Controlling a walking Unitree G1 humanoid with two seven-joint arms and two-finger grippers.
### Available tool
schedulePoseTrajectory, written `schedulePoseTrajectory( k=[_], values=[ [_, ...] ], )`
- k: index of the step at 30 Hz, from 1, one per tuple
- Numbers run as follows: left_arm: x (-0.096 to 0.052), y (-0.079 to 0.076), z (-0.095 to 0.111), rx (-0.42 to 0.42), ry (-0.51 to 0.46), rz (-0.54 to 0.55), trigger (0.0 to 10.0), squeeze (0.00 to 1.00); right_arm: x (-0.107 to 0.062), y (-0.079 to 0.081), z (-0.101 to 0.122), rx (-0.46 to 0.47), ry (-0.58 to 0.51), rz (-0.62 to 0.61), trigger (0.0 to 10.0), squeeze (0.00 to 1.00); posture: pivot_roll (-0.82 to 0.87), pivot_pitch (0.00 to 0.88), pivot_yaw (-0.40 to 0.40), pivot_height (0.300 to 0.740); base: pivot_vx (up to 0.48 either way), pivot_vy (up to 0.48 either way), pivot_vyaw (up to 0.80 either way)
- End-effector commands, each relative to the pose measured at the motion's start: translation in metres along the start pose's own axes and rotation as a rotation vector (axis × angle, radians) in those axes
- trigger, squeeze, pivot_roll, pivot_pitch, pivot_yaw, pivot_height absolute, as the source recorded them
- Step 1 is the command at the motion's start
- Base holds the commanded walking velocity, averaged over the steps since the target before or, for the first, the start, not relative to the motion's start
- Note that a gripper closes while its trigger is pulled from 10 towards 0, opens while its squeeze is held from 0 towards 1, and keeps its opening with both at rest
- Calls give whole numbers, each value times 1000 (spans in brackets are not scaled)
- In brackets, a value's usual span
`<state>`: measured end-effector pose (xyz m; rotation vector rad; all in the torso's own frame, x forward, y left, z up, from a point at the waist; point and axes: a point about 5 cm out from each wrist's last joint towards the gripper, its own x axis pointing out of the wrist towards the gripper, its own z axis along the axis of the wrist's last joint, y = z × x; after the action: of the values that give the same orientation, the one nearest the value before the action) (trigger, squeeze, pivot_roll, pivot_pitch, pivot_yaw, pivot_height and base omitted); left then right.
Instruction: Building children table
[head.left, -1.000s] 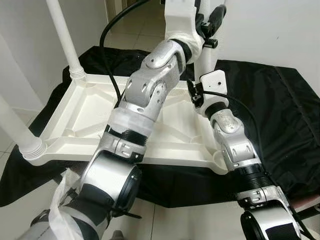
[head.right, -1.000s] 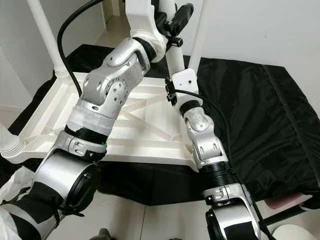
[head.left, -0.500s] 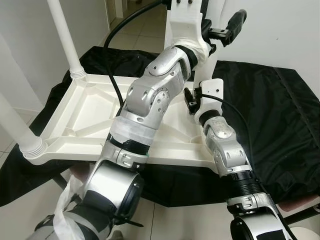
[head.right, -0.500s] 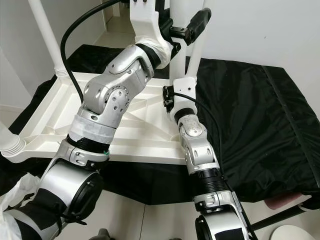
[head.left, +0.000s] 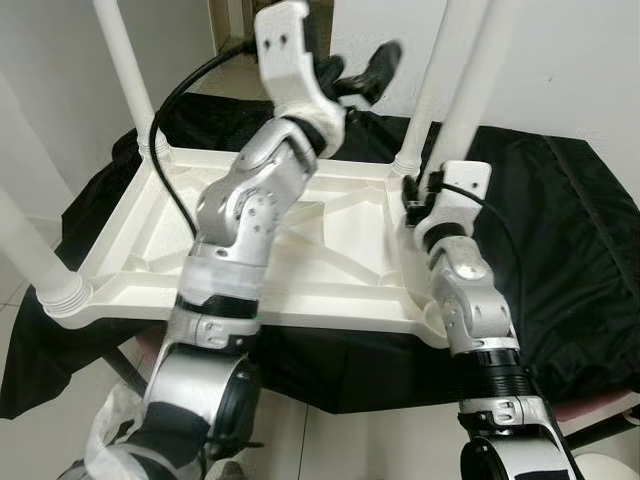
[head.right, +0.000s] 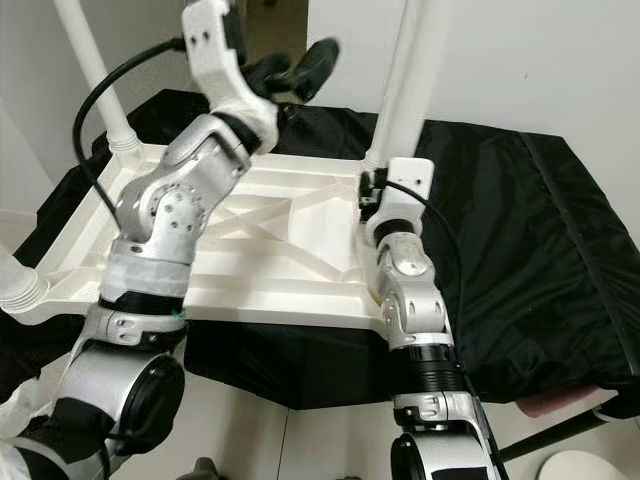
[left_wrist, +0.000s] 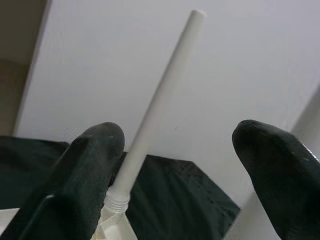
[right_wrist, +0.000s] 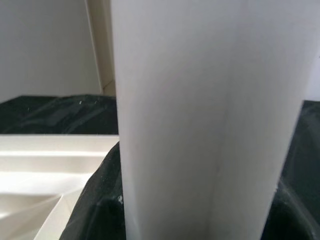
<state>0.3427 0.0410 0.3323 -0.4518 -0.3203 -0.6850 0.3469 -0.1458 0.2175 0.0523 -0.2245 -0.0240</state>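
A white plastic children's table (head.left: 180, 215) lies upside down on a black cloth. Its legs point up: two on the left (head.left: 120, 70), one at the far right corner (head.left: 430, 90). Another leg (head.left: 478, 80) rises just behind my right wrist. My right gripper (right_wrist: 192, 210) is shut on that leg (right_wrist: 180, 115), its black fingers (right_wrist: 100, 200) on either side low down. My left gripper (head.left: 360, 78) is raised above the table's far edge, open and holding nothing. In the left wrist view its fingertips (left_wrist: 95, 150) stand wide apart, with a distant leg (left_wrist: 160, 100) between them.
The black cloth (head.left: 570, 230) spreads wide to the right of the table. A white wall stands behind, and a doorway with tiled floor (head.left: 225, 20) lies at the back left. Pale floor tiles (head.left: 370, 440) run along the near side.
My left gripper has swung to the left, away from the right-hand legs, and now hangs open. The right wrist has sunk a little and stays at the leg.
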Motion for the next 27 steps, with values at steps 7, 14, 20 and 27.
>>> schedulePoseTrajectory(
  k=[7, 14, 20, 27],
  values=[
    [-10, 14, -14, 134, 88, 81, 10000, 0, -7, -6, 8, -14, -67, -46, 10000, 0, 28, 0, -28, 740, 0, 0, 0],
    [-29, 21, -43, 165, 165, 91, 10000, 0, -21, -8, 9, -1, -115, -19, 10000, 0, 17, 5, -19, 740, 0, 0, 0],
    [-45, 17, -70, 208, 241, 40, 10000, 0, -24, -10, 10, 16, -135, -13, 10000, 0, 18, 13, -19, 740, 0, 0, 0],
    [-80, -3, -118, 285, 416, -234, 10000, 0, -22, -8, 11, 19, -131, 2, 10000, 0, 32, 15, -36, 740, 0, 0, 0]
  ],
)
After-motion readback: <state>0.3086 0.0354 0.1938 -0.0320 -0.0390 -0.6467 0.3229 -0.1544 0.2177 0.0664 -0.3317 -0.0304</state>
